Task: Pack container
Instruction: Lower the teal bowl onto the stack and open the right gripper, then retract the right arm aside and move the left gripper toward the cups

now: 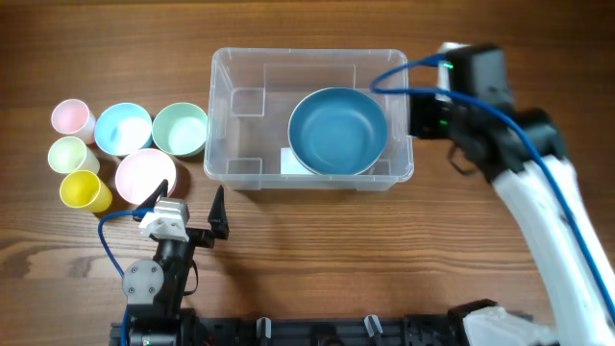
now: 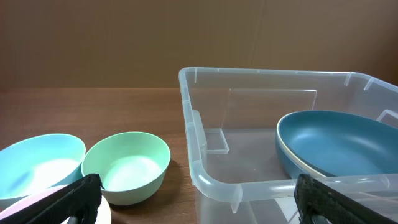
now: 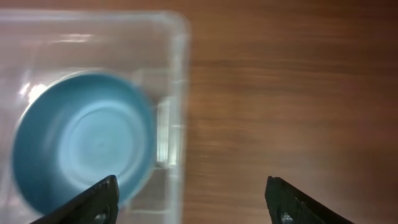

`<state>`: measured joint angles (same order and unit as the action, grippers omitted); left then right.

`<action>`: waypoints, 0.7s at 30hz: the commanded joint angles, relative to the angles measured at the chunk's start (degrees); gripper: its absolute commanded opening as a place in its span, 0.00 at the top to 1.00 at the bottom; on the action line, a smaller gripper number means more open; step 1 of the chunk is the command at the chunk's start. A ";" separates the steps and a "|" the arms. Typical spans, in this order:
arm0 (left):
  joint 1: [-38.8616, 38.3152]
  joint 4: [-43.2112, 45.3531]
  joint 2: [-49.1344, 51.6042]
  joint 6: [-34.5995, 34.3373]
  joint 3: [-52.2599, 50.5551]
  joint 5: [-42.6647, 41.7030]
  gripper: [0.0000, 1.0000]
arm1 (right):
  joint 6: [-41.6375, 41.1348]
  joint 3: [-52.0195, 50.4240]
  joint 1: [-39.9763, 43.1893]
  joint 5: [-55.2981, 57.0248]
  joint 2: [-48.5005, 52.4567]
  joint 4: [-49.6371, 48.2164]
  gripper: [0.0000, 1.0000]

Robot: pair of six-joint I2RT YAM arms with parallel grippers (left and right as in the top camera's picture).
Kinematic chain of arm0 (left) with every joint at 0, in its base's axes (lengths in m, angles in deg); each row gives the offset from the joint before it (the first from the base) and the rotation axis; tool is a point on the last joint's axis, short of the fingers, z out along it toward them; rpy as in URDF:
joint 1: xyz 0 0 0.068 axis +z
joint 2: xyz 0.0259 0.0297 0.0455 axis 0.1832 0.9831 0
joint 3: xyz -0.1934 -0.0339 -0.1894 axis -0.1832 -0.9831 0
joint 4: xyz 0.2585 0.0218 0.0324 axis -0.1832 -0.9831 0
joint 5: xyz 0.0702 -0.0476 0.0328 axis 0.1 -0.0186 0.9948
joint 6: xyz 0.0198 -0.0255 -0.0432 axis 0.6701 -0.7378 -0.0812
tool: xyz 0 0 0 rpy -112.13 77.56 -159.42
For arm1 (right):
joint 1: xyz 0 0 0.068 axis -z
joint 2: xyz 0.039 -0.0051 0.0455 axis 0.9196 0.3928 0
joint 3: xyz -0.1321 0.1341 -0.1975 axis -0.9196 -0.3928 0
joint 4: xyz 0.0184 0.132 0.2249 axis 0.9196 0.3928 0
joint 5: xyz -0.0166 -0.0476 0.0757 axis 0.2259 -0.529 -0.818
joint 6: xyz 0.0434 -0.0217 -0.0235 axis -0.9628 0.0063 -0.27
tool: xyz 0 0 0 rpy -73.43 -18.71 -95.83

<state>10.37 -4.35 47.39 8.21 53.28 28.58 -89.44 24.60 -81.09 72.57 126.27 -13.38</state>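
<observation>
Left fingers (image 1: pixel 219 213) released by pink bowl (image 1: pixel 144 175), right fingers (image 3: pixel 93 202) released over container (image 1: pixel 255 130) holding blue bowl (image 1: pixel 338 131); pink bowl grasp likely next.

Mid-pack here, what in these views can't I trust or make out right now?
Overhead: the container's white label lies mostly under the blue bowl; its print is too small to read.
Left wrist: the pink bowl is cut off by the bottom edge; the container's right end by the frame edge.
Right wrist: the whole view is blurred; the label cannot be found.
</observation>
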 commanded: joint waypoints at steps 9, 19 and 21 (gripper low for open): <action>0.20 0.20 -0.31 0.90 -0.59 -0.70 0.00 | -7.91 0.59 18.36 10.75 -10.56 5.75 0.00; 0.20 0.20 -0.28 0.90 -0.59 -0.70 0.00 | -7.87 0.59 18.95 10.58 -10.03 5.84 0.00; 0.20 0.20 -0.28 0.90 -0.59 -0.70 0.00 | -7.87 0.59 18.95 10.58 -9.92 5.84 0.00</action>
<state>10.37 -4.33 47.39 8.21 53.28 28.58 -96.32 24.60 -62.27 81.82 115.91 -7.61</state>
